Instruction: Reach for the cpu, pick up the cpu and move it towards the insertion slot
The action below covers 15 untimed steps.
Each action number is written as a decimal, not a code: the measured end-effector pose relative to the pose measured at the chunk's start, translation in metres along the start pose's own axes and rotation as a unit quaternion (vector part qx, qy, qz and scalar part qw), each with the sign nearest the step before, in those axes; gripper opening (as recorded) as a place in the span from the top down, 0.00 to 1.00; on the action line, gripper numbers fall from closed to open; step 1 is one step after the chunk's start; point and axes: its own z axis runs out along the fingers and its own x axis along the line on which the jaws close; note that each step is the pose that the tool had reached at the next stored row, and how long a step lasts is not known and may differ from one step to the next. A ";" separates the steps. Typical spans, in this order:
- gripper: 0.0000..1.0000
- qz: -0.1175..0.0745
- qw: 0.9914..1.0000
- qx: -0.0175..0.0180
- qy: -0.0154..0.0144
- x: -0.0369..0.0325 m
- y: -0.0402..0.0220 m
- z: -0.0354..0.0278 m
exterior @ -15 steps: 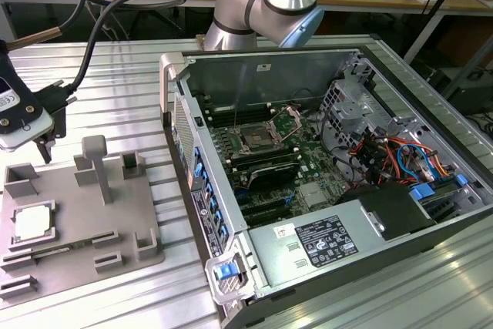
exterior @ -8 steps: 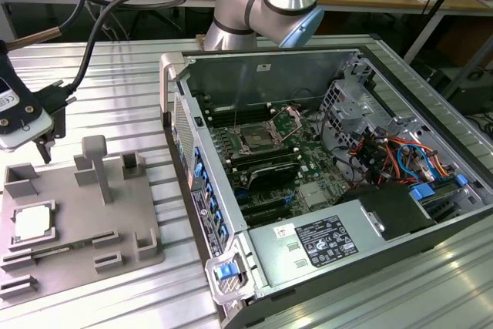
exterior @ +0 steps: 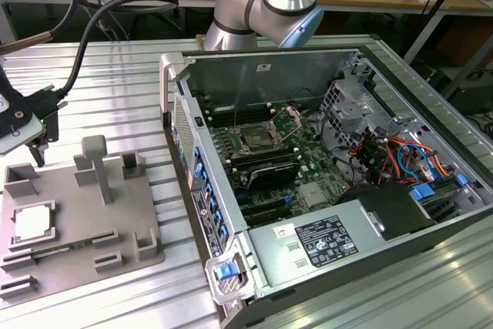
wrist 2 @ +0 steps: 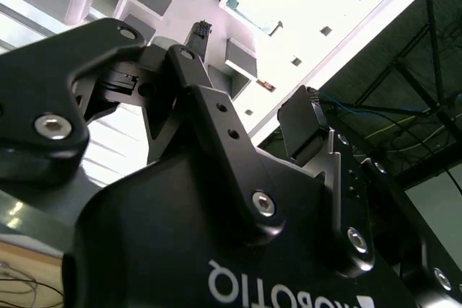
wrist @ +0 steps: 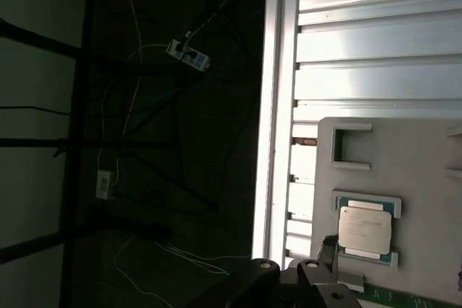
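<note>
The cpu (exterior: 34,223) is a pale square chip lying flat in a pocket of the grey plastic tray (exterior: 85,233) at the exterior view's left. In the first wrist view the cpu (wrist: 365,227) shows a silvery top with a greenish edge. My gripper (exterior: 35,144) hangs above the tray's far left corner, a short way above and behind the cpu, and touches nothing. In the second wrist view its black fingers (wrist 2: 201,32) stand apart, open, with nothing between them. The insertion slot (exterior: 254,140) sits on the green board inside the open computer case.
The open case (exterior: 323,190) has tall metal walls around the board, with bundled cables (exterior: 400,159) at its right side. Raised grey blocks (exterior: 96,163) stand up from the tray. The ribbed metal table (exterior: 115,75) ends close to the tray's left side.
</note>
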 end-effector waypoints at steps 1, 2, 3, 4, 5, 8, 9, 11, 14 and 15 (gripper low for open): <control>0.34 0.000 1.000 0.000 0.000 0.0004 -0.0010 0.0009; 0.34 0.000 1.000 0.000 0.000 0.0006 -0.0018 0.0017; 0.34 0.000 1.000 0.000 0.000 0.0011 -0.0032 0.0030; 0.34 0.000 1.000 0.000 0.000 0.0013 -0.0040 0.0038; 0.34 0.000 1.000 0.000 0.000 0.0016 -0.0049 0.0048; 0.34 0.000 1.000 0.000 0.000 0.0023 -0.0073 0.0083; 0.34 0.000 1.000 0.000 0.000 0.0026 -0.0077 0.0096; 0.34 0.000 1.000 0.000 0.000 0.0029 -0.0083 0.0124; 0.34 0.000 1.000 0.000 0.000 0.0035 -0.0091 0.0197; 0.34 0.000 1.000 0.000 0.000 0.0035 -0.0093 0.0212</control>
